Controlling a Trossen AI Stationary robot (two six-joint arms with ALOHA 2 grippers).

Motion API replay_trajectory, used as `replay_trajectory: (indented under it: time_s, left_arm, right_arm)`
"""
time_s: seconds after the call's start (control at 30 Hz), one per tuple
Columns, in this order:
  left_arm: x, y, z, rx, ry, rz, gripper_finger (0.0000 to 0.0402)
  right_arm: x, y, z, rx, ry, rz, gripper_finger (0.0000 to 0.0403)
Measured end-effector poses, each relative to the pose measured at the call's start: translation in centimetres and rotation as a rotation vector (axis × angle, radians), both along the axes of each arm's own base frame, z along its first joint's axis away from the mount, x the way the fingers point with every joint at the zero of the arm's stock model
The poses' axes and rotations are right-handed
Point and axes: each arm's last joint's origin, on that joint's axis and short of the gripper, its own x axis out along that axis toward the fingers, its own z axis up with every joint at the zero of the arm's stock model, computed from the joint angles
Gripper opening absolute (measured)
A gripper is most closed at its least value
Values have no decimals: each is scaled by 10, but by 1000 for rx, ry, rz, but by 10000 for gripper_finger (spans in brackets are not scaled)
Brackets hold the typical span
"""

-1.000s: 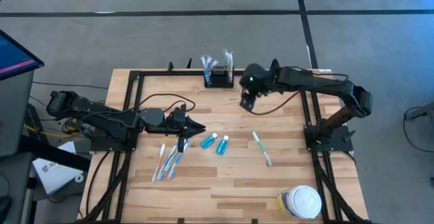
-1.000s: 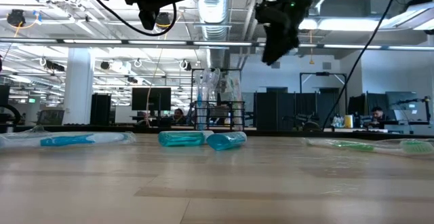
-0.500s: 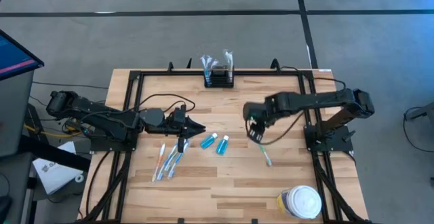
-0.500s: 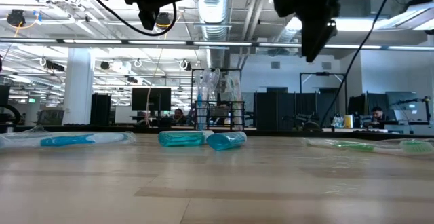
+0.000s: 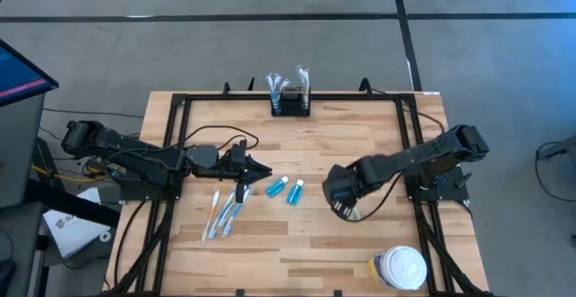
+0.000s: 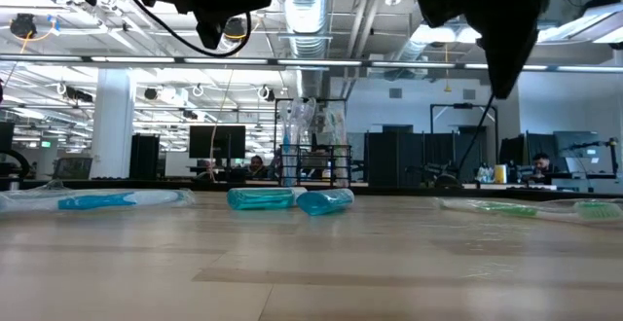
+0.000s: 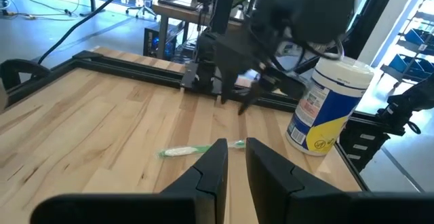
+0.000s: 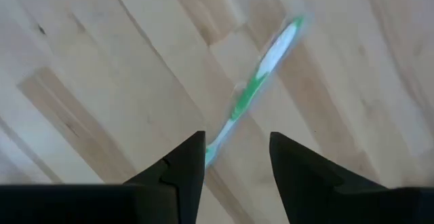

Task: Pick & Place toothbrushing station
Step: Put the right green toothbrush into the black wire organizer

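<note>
The caddy [image 5: 290, 104] stands at the counter's [image 5: 360, 135] far edge, well beyond both pincers, holding clear-wrapped items. The right pincer [image 5: 343, 205], released, hovers over a green toothbrush [image 8: 254, 92]. The left pincer [image 5: 261, 167] is nearly clenched, empty, near two blue bottles [image 5: 285, 189].

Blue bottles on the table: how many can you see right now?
2. Both lie mid-table between the arms: one bottle just beyond the left gripper, the other bottle beside it toward the right gripper. None looks hidden.
</note>
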Motion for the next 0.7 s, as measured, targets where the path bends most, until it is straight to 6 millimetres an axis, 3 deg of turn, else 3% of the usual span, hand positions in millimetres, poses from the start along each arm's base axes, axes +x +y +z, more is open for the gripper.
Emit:
replay_trajectory:
  time_s: [0.23, 0.43, 0.7]
  left_arm:
    - [-1, 0, -2, -37, 1, 7, 49]
    - [-1, -4, -2, -59, 1, -7, 49]
    - [-2, -13, -1, -61, -4, -46, 49]
  right_arm:
    - [6, 21, -28, -41, 103, 13, 154]
    - [-11, 27, -53, -85, 179, -47, 159]
    - [-27, 28, -67, 5, -1, -111, 166]
